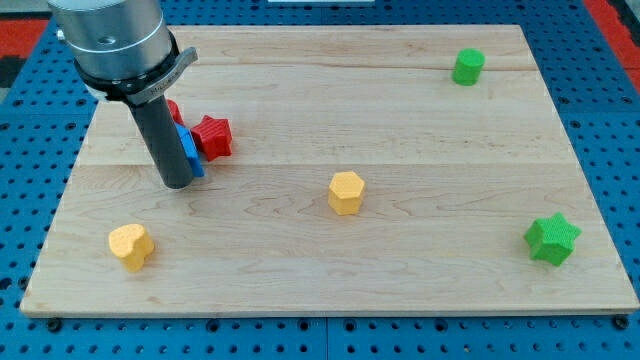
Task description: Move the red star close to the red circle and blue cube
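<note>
The red star (pixel 213 136) lies on the wooden board at the view's upper left. It touches the blue cube (pixel 190 150), which is mostly hidden behind my rod. A sliver of the red circle (pixel 173 110) shows just above the blue cube, at the rod's right edge. My tip (pixel 179 182) rests on the board just below and left of the blue cube, close against it.
A yellow hexagon (pixel 346 192) sits near the board's middle. A yellow heart (pixel 131 246) lies at the lower left. A green cylinder (pixel 467 67) stands at the upper right, and a green star (pixel 552 239) at the lower right. The board's edges (pixel 330 310) border blue pegboard.
</note>
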